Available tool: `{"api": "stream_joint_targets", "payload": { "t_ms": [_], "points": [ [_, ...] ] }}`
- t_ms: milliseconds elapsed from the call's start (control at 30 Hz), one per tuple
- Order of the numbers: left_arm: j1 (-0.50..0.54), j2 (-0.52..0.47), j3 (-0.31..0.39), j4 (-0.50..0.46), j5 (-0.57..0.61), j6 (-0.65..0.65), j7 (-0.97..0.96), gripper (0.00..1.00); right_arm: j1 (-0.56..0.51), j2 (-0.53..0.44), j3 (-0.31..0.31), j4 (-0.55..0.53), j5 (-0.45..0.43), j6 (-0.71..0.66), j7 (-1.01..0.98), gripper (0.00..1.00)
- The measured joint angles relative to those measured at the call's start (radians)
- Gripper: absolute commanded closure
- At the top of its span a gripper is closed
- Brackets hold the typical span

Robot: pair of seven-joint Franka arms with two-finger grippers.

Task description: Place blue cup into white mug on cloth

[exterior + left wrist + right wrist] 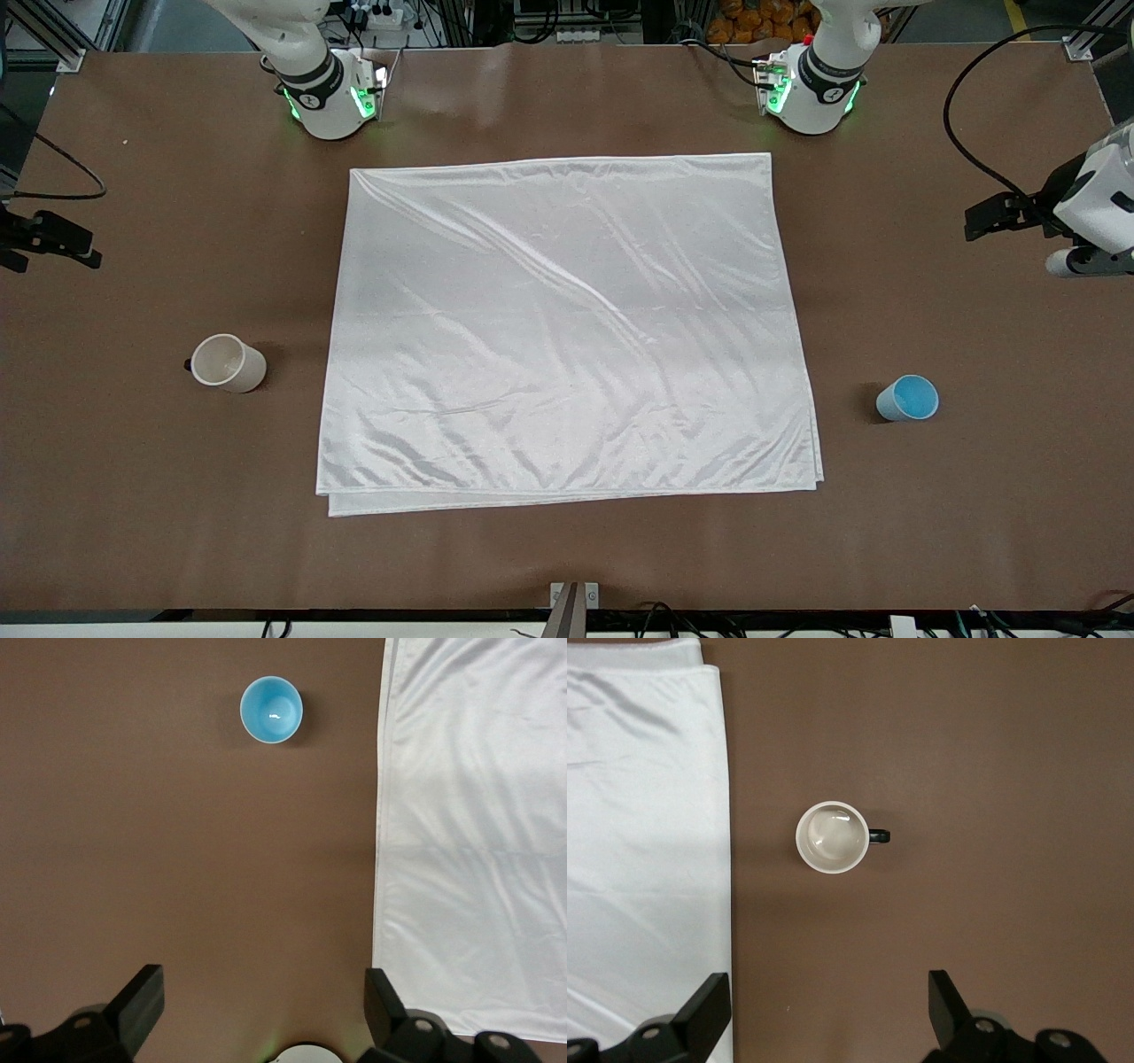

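- Your left gripper hangs above bare table, fingers spread, the blue cup well ahead of them.
- Your right gripper, fingers spread, hangs with the white mug ahead, beside the cloth.

We see a brown bench, aluminium framing along its top edge, black cables, soft overhead glare.

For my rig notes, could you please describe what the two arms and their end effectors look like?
Both arms have glossy white shells with black joint bands and green lights glowing at their bases. The left end effector and the right end effector each have two black, blocky fingers with small round holes near their roots. A black cable loops over the table near the left arm.
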Motion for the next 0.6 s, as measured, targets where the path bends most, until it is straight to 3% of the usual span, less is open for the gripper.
{"api": "stream_joint_targets", "payload": {
  "t_ms": [600],
  "points": [
    [0.003,0.144,0.002,0.040,0.015,0.073,0.000,0.00,-0.031,0.087,-0.001,-0.024,0.000,0.039,-0.313,0.02]
  ]
}}
